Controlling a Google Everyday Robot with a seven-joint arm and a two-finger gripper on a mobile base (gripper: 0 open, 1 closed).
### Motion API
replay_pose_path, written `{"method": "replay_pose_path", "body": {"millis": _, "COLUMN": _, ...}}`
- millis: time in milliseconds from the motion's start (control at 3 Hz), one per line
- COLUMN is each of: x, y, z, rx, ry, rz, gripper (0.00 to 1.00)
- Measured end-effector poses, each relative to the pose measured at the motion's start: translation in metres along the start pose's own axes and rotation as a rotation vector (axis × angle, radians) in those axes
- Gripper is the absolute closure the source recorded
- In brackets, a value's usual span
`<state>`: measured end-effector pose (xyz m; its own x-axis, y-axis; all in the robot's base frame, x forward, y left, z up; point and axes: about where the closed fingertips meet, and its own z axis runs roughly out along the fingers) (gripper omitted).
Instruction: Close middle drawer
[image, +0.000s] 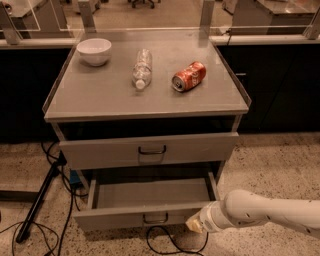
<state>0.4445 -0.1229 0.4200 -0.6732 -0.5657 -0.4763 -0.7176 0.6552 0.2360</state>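
The middle drawer (125, 217) is pulled out below the top one. It is wide, shallow and grey, with a bare inside (150, 192) and a small dark loop handle (156, 218) at the centre of its front. My gripper (195, 224) is at the end of the white arm (270, 215), which comes in from the lower right. The gripper is up against the right end of the drawer's front panel.
The top drawer (150, 150) stands slightly out. On the cabinet top (100, 95) are a white bowl (94, 51), a clear bottle (142, 68) lying down and a red can (189, 76) on its side. Cables (170, 242) and a black stand leg (37, 200) lie on the floor.
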Motion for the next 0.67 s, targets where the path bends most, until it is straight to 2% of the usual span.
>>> {"method": "replay_pose_path", "body": {"millis": 667, "x": -0.0034, "y": -0.0036, "z": 0.0131, "rx": 0.005, "ry": -0.006, "rz": 0.022, "gripper": 1.00}}
